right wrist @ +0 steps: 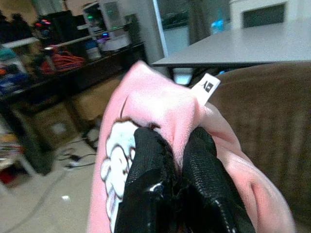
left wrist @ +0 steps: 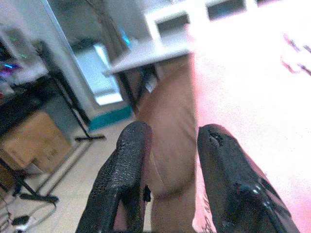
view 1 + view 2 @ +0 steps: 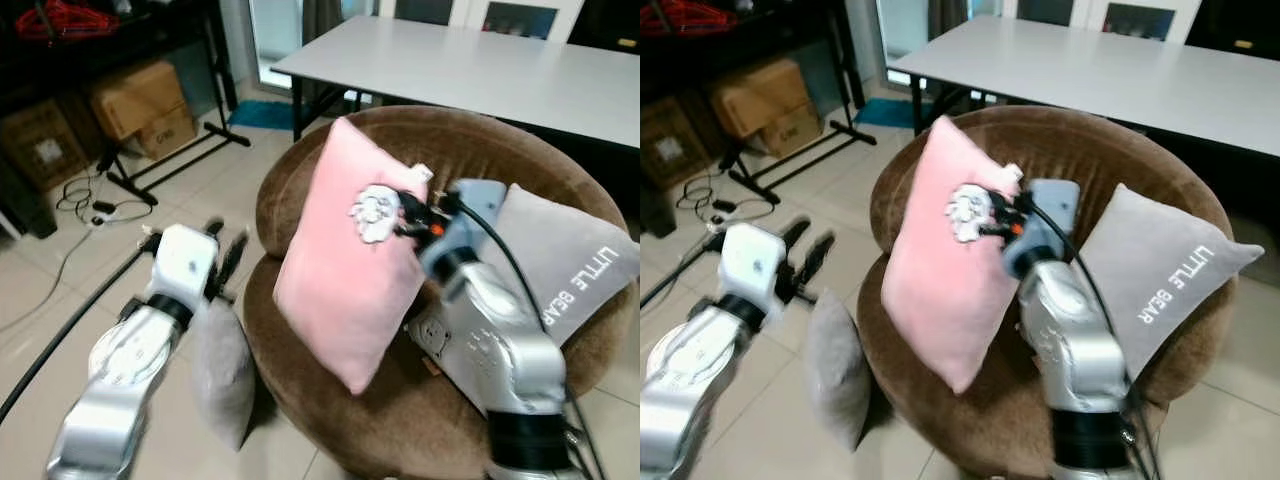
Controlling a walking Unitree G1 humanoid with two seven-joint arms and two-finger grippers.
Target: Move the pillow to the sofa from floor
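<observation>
Right hand (image 1: 177, 187) clamped on pink pillow (image 3: 345, 250), over brown sofa (image 3: 420, 135); tiled floor (image 3: 40, 290).

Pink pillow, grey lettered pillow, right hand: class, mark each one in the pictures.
pink pillow (image 3: 335, 275), left eye view, middle of its front face.
grey lettered pillow (image 3: 1160, 280), right eye view, face beside the lettering.
right hand (image 1: 177, 160), right wrist view, between the fingertips pinching the pillow.

The right gripper (image 1: 177, 160) hides part of the white cartoon patch (image 1: 116, 155) on the pink pillow (image 3: 345, 260). That pillow covers much of the round brown sofa (image 3: 560, 170). The grey "LITTLE BEAR" cushion (image 3: 575, 265) has its lower corner behind the right arm. The tag (image 1: 206, 87) is unreadable.
</observation>
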